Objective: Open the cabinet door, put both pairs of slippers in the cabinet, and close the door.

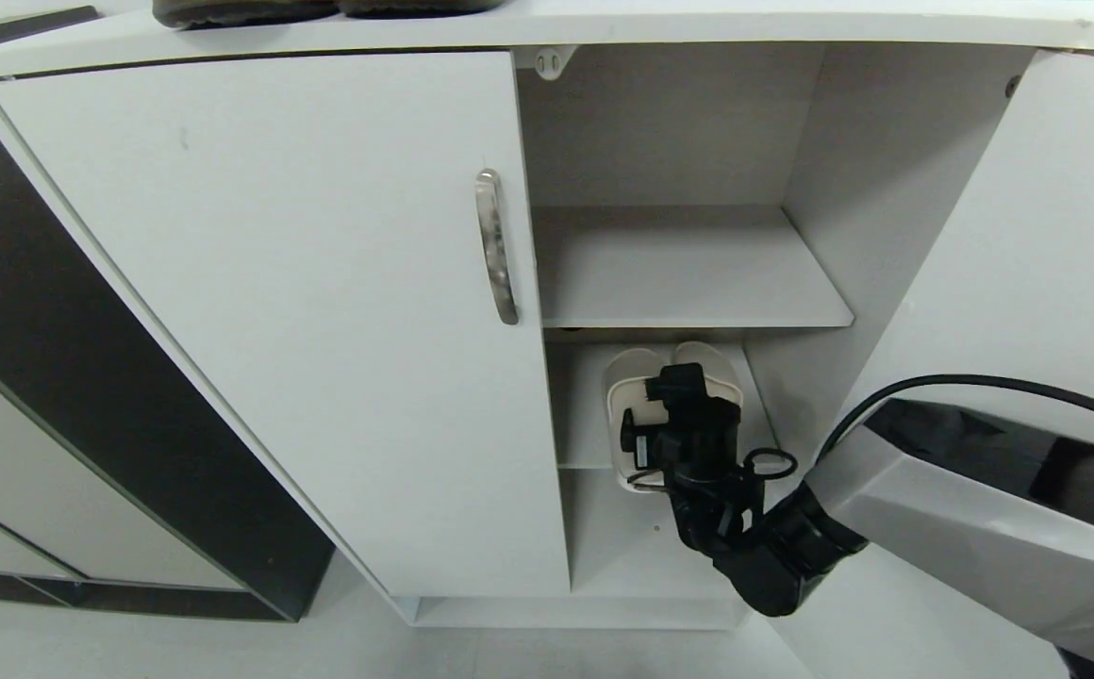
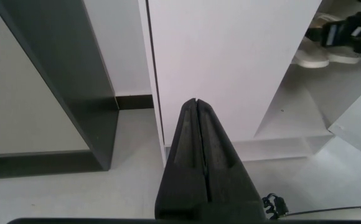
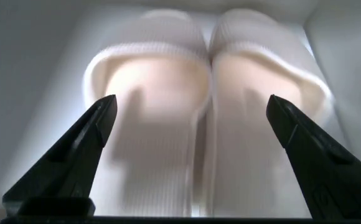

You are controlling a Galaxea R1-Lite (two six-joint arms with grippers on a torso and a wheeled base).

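Note:
A pair of white slippers [image 1: 627, 377] [image 3: 199, 93] lies side by side on the cabinet's lower shelf [image 1: 580, 415], behind the open right door [image 1: 1028, 264]. My right gripper [image 1: 670, 401] [image 3: 190, 112] is inside that compartment, open, with one finger [image 3: 96, 124] on each side of the pair's heels and not closed on them. A dark pair of slippers [image 1: 245, 9] rests on the cabinet top. My left gripper [image 2: 196, 106] is shut on nothing, low in front of the closed left door [image 2: 230, 56]. The white slippers [image 2: 311, 59] also appear far off in the left wrist view.
The left door [image 1: 302, 311] is shut and has a metal handle [image 1: 497, 247]. An upper shelf [image 1: 688, 273] is bare. A dark panel [image 1: 28, 330] stands to the cabinet's left. Pale floor [image 1: 179, 651] lies in front.

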